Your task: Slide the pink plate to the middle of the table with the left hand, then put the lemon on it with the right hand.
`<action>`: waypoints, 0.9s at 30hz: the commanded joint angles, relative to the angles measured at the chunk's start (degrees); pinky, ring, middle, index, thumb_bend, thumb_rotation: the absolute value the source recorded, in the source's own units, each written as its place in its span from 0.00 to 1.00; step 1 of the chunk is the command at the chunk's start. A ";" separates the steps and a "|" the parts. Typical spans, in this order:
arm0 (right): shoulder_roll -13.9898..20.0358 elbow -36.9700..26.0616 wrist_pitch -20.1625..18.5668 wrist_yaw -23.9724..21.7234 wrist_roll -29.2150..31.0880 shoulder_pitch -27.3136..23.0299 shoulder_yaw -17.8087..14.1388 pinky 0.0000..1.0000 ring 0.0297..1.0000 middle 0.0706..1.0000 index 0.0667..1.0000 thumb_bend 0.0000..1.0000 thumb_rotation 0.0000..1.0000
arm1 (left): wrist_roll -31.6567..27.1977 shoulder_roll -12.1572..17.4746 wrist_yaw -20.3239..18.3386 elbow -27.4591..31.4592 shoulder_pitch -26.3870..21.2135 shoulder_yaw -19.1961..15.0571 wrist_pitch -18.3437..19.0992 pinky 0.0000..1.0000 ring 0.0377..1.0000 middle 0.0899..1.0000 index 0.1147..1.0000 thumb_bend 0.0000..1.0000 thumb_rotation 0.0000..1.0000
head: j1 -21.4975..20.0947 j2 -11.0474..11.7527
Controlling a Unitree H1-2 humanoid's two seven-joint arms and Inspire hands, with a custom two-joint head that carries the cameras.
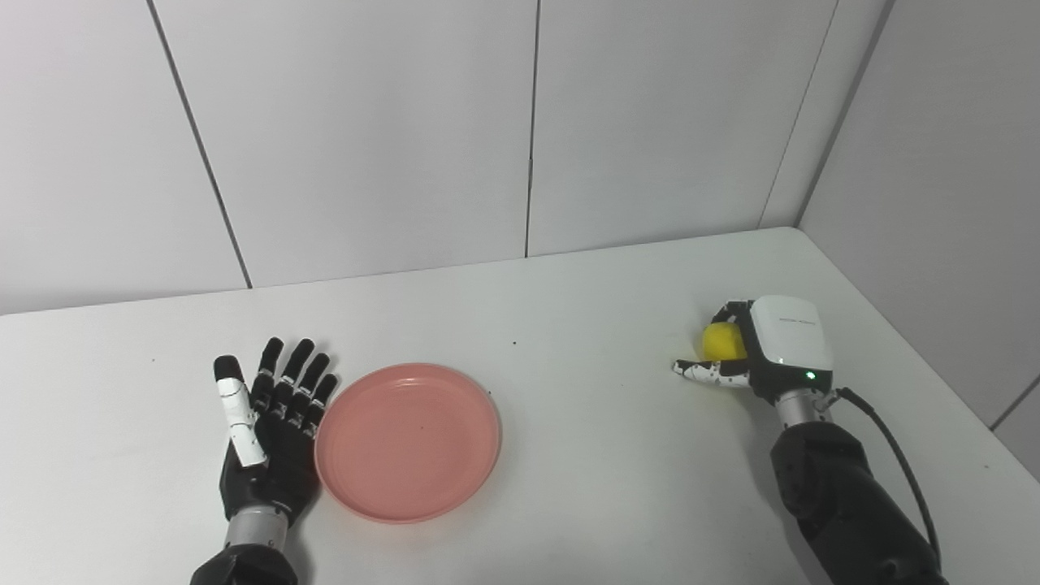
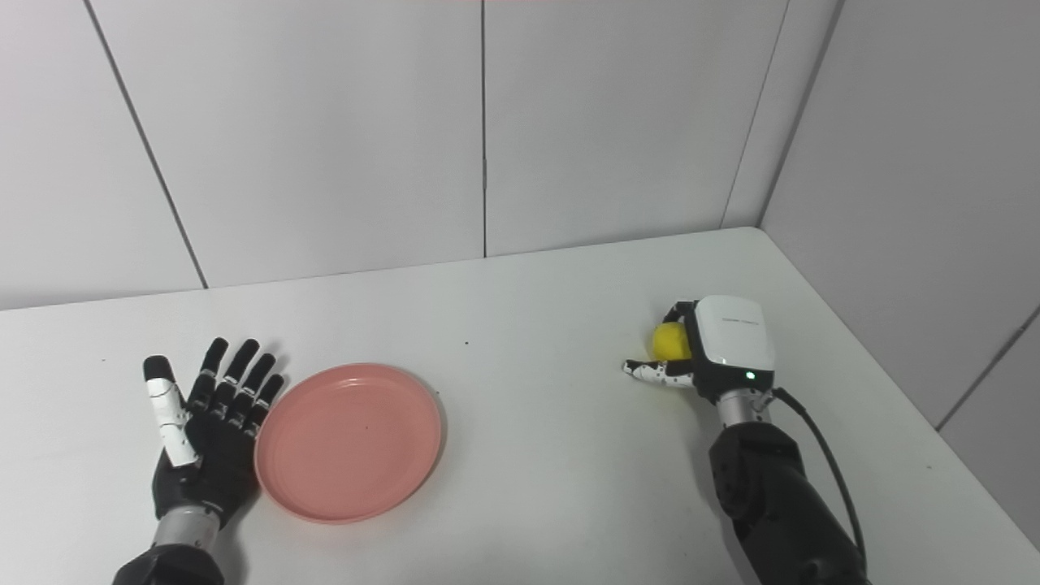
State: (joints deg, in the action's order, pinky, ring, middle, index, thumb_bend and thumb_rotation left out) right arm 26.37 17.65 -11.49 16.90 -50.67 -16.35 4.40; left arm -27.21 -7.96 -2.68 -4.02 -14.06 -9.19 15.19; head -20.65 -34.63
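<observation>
- Pink plate (image 1: 408,440): you have it flat on the worktop (image 1: 569,325), left of centre and near the front edge, with nothing on it. Judged from its place, the slide toward the middle looks done or nearly so, though the plate sits a little left of true centre.
- Lemon (image 1: 723,340): far right of the worktop, well apart from the plate, not yet carried over.
- Right hand (image 1: 751,345): your fingers are curled round the lemon from behind and the thumb lies along the worktop beneath it; whether the grip is tight or the fruit is lifted, I cannot tell. The forearm reaches in from the near right.
- Left hand (image 1: 272,431): released, palm up, fingers spread and pointing to the far side; it lies just beside the plate's left rim, holding nothing.
</observation>
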 commanded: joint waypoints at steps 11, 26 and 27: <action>1.59 -1.28 -1.87 -2.76 2.82 0.11 0.66 0.17 0.19 0.22 0.25 0.69 0.34 | 0.59 -0.05 1.72 -1.36 1.91 0.11 3.41 0.93 0.90 0.89 0.95 0.81 0.84 | 0.03 -0.08; 2.35 -16.13 -2.36 -10.06 0.69 -1.28 2.14 0.16 0.18 0.21 0.26 0.67 0.35 | 1.00 -0.91 2.03 -1.00 2.49 1.04 3.13 0.93 0.90 0.90 0.94 0.82 0.84 | 1.50 -0.10; 2.22 -16.97 -2.27 -10.34 0.48 -1.39 2.15 0.15 0.18 0.21 0.25 0.67 0.34 | 1.01 -0.96 2.05 -0.97 2.53 1.10 3.15 0.93 0.90 0.90 0.94 0.82 0.84 | 1.50 -0.10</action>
State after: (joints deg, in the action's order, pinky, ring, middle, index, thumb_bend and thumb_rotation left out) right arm 27.56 3.25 -12.81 6.41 -49.27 -15.13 7.10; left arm -27.13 -8.39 -2.62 -3.57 -13.63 -8.24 15.19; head -19.16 -34.80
